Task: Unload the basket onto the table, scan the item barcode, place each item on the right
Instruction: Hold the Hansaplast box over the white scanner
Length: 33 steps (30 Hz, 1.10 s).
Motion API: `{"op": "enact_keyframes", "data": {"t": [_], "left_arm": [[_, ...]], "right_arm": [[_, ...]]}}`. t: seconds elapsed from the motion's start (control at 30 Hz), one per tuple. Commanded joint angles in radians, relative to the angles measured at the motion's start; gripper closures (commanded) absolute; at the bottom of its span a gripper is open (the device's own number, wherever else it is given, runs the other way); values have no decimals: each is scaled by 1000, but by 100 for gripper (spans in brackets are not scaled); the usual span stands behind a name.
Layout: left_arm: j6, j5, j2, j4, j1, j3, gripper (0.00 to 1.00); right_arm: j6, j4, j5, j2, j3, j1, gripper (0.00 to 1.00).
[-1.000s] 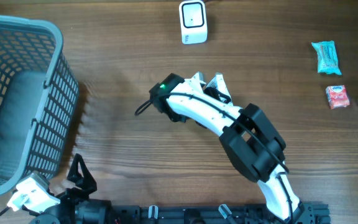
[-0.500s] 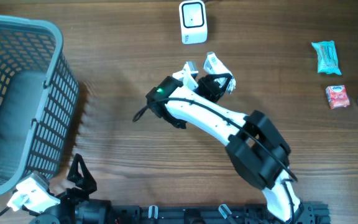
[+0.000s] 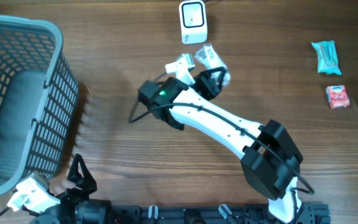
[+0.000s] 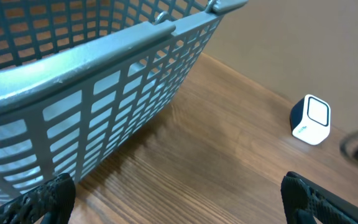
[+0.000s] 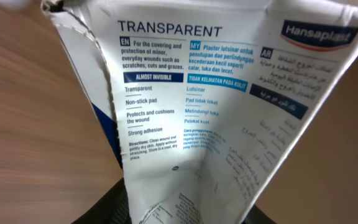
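- Pack [image 5: 210,106]: plaster packet, gripped at its lower end by the right claw [image 3: 196,71], which was part-closed on it.
- Position: apparently held off the surface [image 3: 104,124], just near of the scanner [image 3: 193,22], far centre.
- Visible face: printed text only, no barcode seen.
- Handling note: judged best to turn the barcode side square to the scanner window and hold it steady.
- Left claw [image 3: 81,175]: wide, empty, near left by the basket [image 3: 17,37].
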Motion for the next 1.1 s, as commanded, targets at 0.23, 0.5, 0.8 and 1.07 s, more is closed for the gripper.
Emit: {"op": "enact_keyframes", "data": {"t": [0.23, 0.5, 0.8, 1.07], "left_arm": [[-5, 1, -5, 3, -5, 0, 0], [-5, 1, -5, 3, -5, 0, 0], [-5, 1, -5, 3, -5, 0, 0], [-5, 1, -5, 3, -5, 0, 0]], "right_arm": [[118, 455, -1354, -21, 17, -25, 88], [8, 688, -1845, -21, 17, -323, 96], [241, 1650, -2529, 265, 2, -655, 95], [372, 2056, -2439, 484, 7, -689, 95]]}}
